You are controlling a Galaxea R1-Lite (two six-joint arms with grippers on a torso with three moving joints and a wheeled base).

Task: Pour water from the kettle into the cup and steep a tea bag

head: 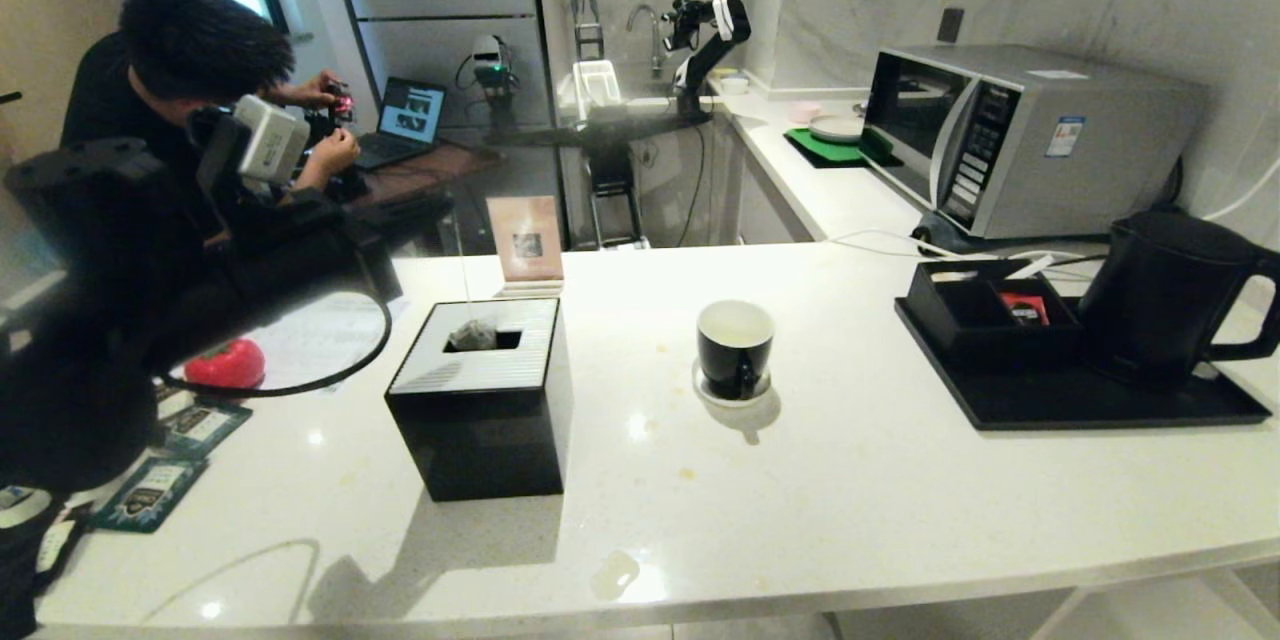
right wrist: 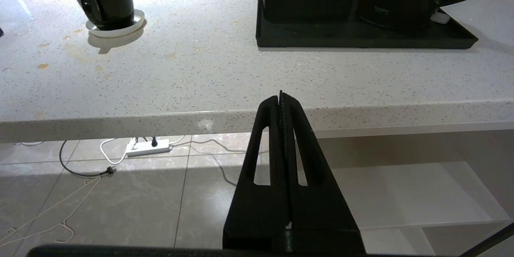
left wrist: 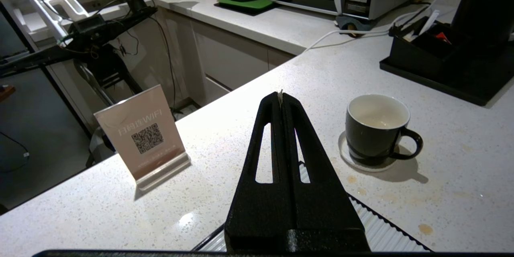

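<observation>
1. White countertop (head: 850, 480): the work surface bearing every item below.
2. Black tray (head: 1080, 400), at the counter's right end, carrying the kettle (head: 1160, 295) and a compartment box.
3. Black tissue box (head: 485, 400), left of centre; the tea bag (head: 472, 335) hangs at its top slot from a thin string running upward.
4. Cup (head: 735, 345), upright on its white saucer (head: 730, 392) between tissue box and tray; interior white.
5. Left gripper (left wrist: 280, 95): raised above the tissue box, fingers clenched on the tea bag's string.
6. Right gripper (right wrist: 280, 95): parked below the counter's front edge, fingers pressed together, grasping nothing.
</observation>
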